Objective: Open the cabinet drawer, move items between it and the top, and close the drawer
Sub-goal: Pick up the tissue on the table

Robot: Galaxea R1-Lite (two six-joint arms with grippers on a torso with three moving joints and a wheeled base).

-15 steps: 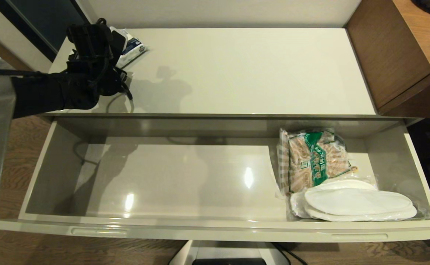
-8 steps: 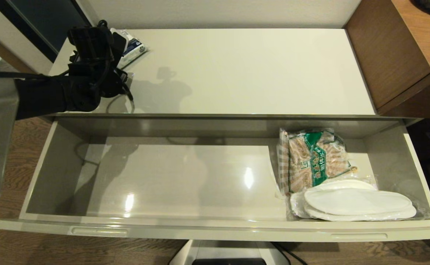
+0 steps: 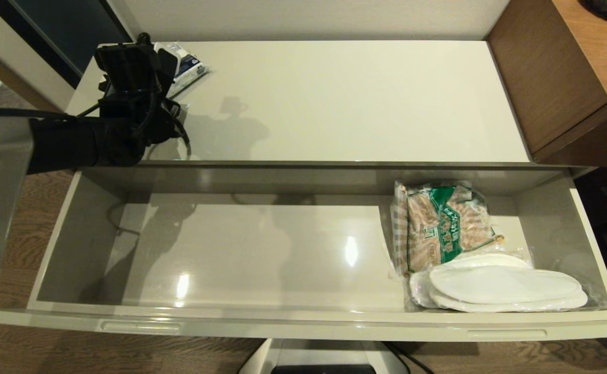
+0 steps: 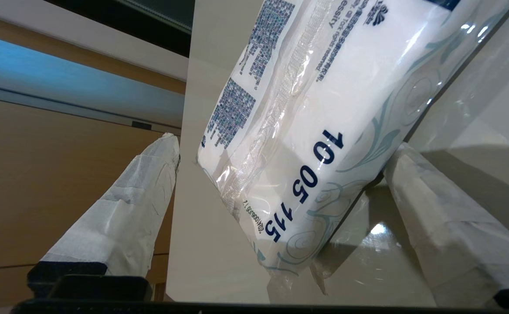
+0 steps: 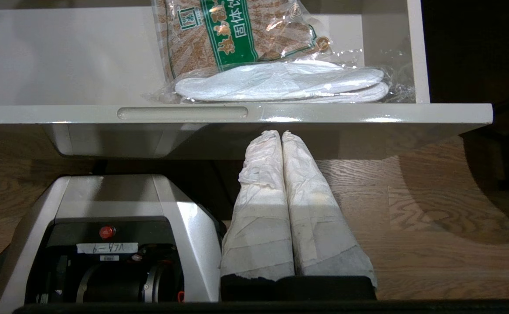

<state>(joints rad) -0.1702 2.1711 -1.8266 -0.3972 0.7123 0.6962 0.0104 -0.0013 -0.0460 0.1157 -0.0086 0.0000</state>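
The cabinet drawer (image 3: 303, 326) stands pulled fully out. White slippers (image 3: 506, 289) in clear wrap lie in its front right corner; the right wrist view shows the slippers (image 5: 280, 83) just behind the drawer's front rim (image 5: 346, 113). A small white tissue pack (image 3: 188, 65) printed "10 05 115" rests on the top (image 3: 345, 98) at its back left corner. My left gripper (image 3: 166, 62) is at the pack, open. In the left wrist view the left gripper (image 4: 285, 144) straddles the tissue pack (image 4: 324, 109), one finger (image 4: 446, 226) close beside it, the other well apart. My right gripper (image 5: 282, 135) is shut, empty, in front of the drawer.
A brown-and-green checked snack bag (image 3: 443, 224) lies behind the slippers in the drawer. A brown wood-grain desk (image 3: 568, 72) abuts the top on the right. The robot's base (image 5: 106, 235) sits under the drawer front. The left arm (image 3: 75, 143) reaches over the top's left end.
My left arm has edged a little down toward the tissue pack. The pack, the drawer and its contents have not moved.
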